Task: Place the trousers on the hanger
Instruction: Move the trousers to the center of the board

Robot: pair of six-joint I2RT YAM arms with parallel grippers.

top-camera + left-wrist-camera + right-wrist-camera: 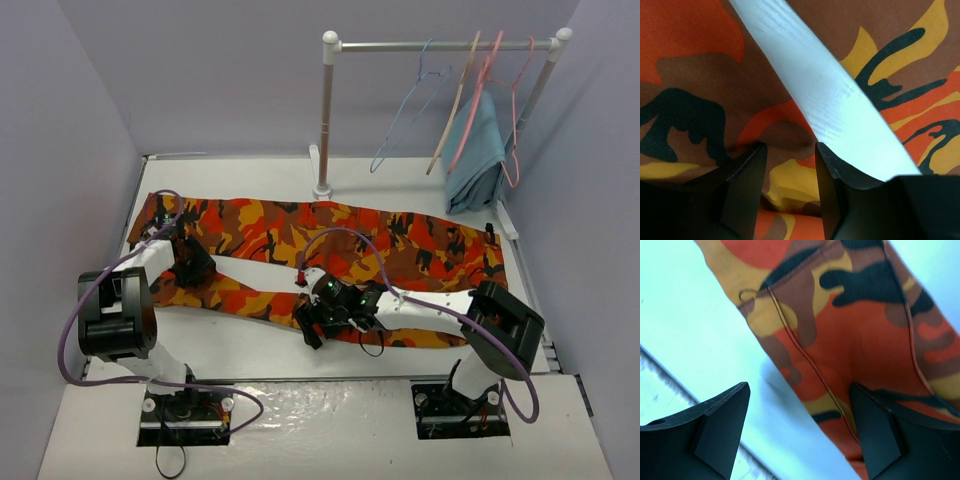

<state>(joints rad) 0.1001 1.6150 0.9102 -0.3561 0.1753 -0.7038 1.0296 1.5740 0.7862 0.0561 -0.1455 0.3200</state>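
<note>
The camouflage trousers lie spread flat across the white table, with both legs running left to right. My left gripper rests on their left part. In the left wrist view it is partly open over the trousers. My right gripper sits at the near edge of the lower leg. It is open, one finger over bare table and the other over the trousers. The light-blue wire hanger hangs on the rail at the back.
A white rack post stands behind the trousers. A wooden hanger, a pink hanger and a teal cloth hang at the rail's right end. Purple walls close in the table on both sides.
</note>
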